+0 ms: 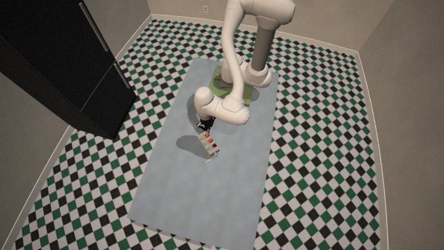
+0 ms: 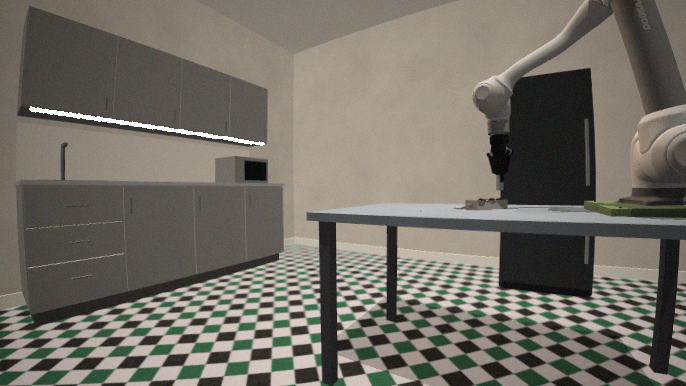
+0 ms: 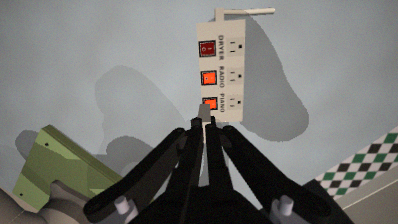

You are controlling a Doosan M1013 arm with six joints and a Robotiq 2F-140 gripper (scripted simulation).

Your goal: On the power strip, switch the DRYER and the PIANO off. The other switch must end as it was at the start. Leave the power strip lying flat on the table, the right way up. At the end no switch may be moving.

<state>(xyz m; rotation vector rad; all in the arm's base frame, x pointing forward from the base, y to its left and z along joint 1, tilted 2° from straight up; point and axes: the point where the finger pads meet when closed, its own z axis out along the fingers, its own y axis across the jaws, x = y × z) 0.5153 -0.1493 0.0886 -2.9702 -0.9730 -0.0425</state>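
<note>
The cream power strip lies flat on the table, the right way up; it also shows in the top view and the exterior view. In the wrist view its DRYER switch is dark red. The RADIO switch and the PIANO switch glow bright orange. My gripper is shut and empty. Its fingertips hang just above the PIANO switch and cover part of it. In the exterior view the gripper stands a short way above the strip's near end.
The green base plate of the arm lies behind the strip; its corner shows in the wrist view. A black fridge stands left of the table. The strip's short cord points away from the arm.
</note>
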